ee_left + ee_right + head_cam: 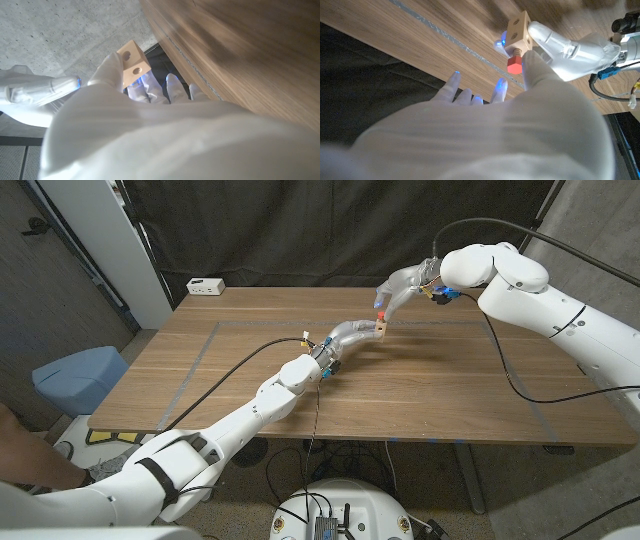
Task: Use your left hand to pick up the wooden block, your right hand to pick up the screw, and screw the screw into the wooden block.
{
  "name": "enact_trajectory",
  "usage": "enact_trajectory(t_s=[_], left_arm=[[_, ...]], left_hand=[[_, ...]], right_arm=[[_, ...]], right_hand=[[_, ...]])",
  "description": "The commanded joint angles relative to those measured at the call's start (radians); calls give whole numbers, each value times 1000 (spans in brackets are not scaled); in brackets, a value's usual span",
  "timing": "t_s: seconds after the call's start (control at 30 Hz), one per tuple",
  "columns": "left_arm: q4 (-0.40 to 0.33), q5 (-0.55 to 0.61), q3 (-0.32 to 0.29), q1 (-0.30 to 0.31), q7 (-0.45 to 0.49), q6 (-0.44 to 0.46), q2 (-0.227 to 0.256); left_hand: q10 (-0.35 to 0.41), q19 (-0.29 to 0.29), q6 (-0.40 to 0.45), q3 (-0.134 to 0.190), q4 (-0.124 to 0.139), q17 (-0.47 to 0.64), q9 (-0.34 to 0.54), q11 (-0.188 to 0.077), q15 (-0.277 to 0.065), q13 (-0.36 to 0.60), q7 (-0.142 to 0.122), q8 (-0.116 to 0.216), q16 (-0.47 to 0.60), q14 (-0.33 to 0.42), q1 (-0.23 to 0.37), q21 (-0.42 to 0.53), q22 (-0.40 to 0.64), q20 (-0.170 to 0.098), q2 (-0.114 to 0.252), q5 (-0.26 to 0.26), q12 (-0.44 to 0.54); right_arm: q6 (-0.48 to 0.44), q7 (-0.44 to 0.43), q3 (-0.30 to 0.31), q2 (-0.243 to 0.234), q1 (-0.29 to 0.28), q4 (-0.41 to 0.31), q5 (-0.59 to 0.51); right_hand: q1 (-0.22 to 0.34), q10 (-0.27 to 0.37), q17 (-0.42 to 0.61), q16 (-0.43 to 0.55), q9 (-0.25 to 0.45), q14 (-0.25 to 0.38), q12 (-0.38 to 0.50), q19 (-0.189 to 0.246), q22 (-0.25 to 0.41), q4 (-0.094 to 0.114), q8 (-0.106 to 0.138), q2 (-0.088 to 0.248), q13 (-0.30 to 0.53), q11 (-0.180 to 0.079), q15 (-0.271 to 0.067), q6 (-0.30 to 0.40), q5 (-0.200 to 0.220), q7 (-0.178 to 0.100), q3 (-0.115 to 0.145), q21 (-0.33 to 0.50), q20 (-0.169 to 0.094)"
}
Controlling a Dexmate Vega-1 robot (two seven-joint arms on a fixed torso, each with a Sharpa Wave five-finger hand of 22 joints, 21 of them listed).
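Right, you're at the screwing step. Your left robot hand (352, 335) holds the block (382, 329) up over the tabletop (250, 395), toward its far edge. Your right robot hand (405, 283) has a finger on the red-headed screw (514, 64), its shaft already in the block's hole. Next, I'd say: twist the head, keep the block steady and the shaft aligned.

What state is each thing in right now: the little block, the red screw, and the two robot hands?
wooden block: held off the table by the left hand.
screw: shaft in the block, red head out.
right hand: a finger touches the screw head.
white box: lying at the table's far corner.
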Motion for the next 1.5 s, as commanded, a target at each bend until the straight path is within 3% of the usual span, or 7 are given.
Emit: enact_trajectory(t_s=[0.03, 0.83, 1.5], left_arm=[[-1, 0, 1, 2, 1, 5, 0], [22, -3, 3, -8, -6, 1, -10], [46, -6, 5, -19, -15, -5, -18]], left_hand=[[7, -2, 52, 6, 0, 3, 4, 2, -58, 5, 4, 6, 0, 9, -2, 3, 3, 9, 8, 6, -5], [9, -3, 54, 7, 0, 3, 5, -1, -58, 6, 4, 6, -1, 9, -2, 3, 3, 10, 9, 7, -4], [8, -3, 53, 7, 1, 3, 5, 1, -58, 6, 4, 5, -1, 9, -3, 3, 3, 10, 9, 6, -4]], right_arm=[[-1, 8, 1, 0, -3, 0, -9], [-2, -15, -1, 17, -12, 17, -13], [1, -31, -7, 27, -8, 42, -12]], right_hand=[[13, 8, 4, 11, 4, 6, 8, 9, 5, 4, 12, 4, 2, -7, -8, 22, 1, 5, 4, 8, -5], [-1, 56, 9, 29, 22, 41, 20, 44, 5, 17, 62, 20, 1, 0, -27, 109, -3, 33, -8, 18, -20], [6, 82, 10, 38, 35, 62, 23, 64, 6, 14, 96, 31, 1, -5, -35, 161, -3, 49, -13, 20, -30]])
